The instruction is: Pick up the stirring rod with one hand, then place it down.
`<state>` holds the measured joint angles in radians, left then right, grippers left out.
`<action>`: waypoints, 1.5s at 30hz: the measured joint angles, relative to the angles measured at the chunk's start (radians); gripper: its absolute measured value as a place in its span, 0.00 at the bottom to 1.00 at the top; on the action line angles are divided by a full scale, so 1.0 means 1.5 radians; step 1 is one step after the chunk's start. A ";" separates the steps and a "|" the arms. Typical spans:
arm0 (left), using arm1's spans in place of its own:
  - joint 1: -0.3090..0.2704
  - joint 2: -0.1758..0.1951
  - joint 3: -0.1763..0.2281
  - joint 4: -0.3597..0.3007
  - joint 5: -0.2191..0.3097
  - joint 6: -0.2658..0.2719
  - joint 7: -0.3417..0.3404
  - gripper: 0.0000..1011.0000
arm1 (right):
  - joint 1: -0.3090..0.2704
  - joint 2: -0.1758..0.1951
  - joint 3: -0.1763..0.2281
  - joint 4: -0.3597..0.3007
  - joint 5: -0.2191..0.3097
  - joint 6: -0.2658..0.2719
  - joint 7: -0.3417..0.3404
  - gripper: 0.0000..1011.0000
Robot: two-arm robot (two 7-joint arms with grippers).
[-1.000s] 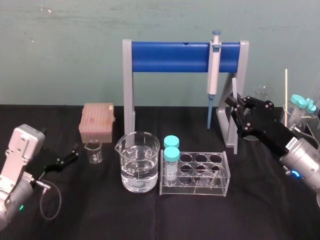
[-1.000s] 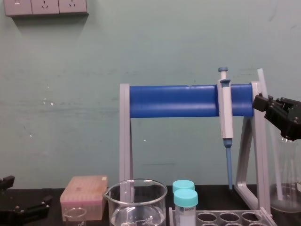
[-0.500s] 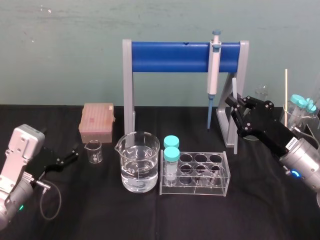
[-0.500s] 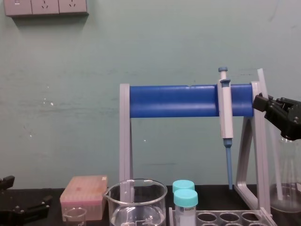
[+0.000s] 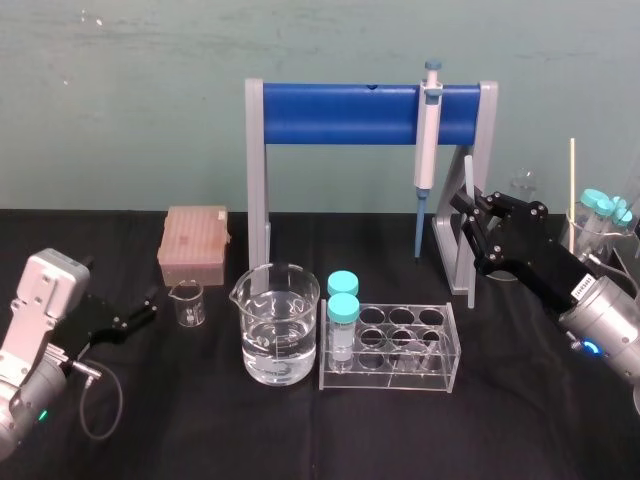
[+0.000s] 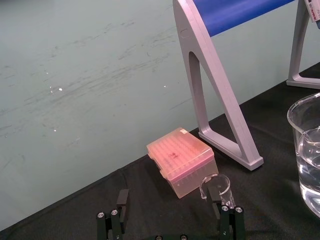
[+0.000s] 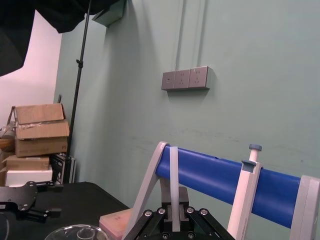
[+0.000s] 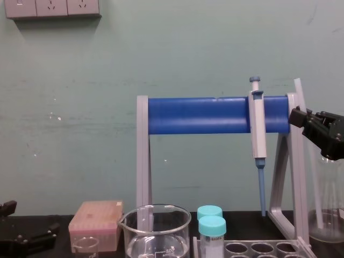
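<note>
Glass stirring rod [image 5: 466, 172] stands nearly upright, clenched in the right tool [image 5: 467, 207] beside the right leg of the pipette stand [image 5: 340, 113]. The left tool [image 5: 143, 306] rests low at the left of the desk [image 5: 300, 440], fingers spread, near the small beaker [image 5: 188, 303].

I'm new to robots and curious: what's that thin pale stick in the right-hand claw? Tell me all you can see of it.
The rod is a thin, straight, whitish, translucent stick, glass by its look. The right claw is shut on it, pinching it from both sides and holding it nearly upright beside the right leg of the stand. Its top pokes above the claw. Nothing else touches the part that shows; its lower end shows below the claw.
</note>
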<state>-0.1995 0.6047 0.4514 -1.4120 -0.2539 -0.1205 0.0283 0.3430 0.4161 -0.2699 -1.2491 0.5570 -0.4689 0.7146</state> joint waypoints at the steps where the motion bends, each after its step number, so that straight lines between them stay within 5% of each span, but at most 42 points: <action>1: 0.000 0.000 0.000 0.000 0.000 0.000 0.000 0.99 | 0.000 0.000 0.000 0.000 0.000 0.000 0.000 0.07; 19: 0.000 0.000 0.000 0.000 0.000 0.000 0.000 0.99 | -0.008 -0.002 0.007 -0.014 -0.015 0.005 -0.001 0.07; 45: 0.000 0.000 0.000 0.000 0.000 0.000 0.000 0.99 | 0.016 -0.023 -0.023 0.034 0.033 0.036 0.056 0.07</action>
<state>-0.1995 0.6047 0.4514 -1.4120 -0.2539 -0.1205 0.0283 0.3674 0.3816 -0.3045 -1.1986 0.6068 -0.4142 0.7988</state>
